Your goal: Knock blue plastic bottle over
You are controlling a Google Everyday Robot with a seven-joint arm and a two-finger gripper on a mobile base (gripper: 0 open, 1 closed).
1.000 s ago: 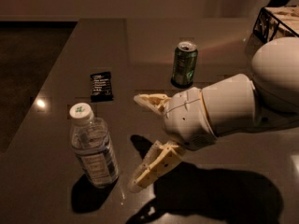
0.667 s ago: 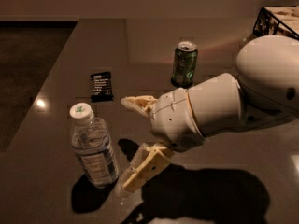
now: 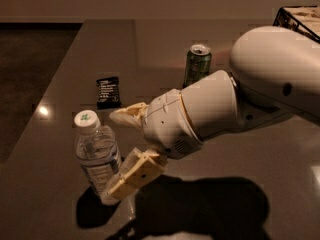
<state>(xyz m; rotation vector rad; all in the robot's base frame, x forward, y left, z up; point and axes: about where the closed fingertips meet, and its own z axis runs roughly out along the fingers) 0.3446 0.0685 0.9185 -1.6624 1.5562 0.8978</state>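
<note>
Two fingers of my gripper [image 3: 114, 155] stand wide apart, one above the other in the camera view, with the blue plastic bottle [image 3: 95, 151] at their open mouth. The bottle stands on the dark table [image 3: 150, 39] near its left front part, white cap [image 3: 86, 119] up, and leans a little to the left in the view. My upper finger [image 3: 127, 116] points to the left and ends just beside the bottle's shoulder, to the right of the cap; I cannot tell whether it touches. My lower finger [image 3: 136, 173] slants down and to the left, and its tip lies across the bottle's lower part, seemingly against it. Nothing is clamped between them.

Behind my wrist stands a green drink can [image 3: 197, 64], upright, well apart from the bottle. A small black packet [image 3: 108, 91] lies flat on the table behind the bottle, left of the can. At the upper right corner a dark wire basket [image 3: 300, 16] shows in part. My arm throws a heavy shadow [image 3: 210, 209] on the table in front.
</note>
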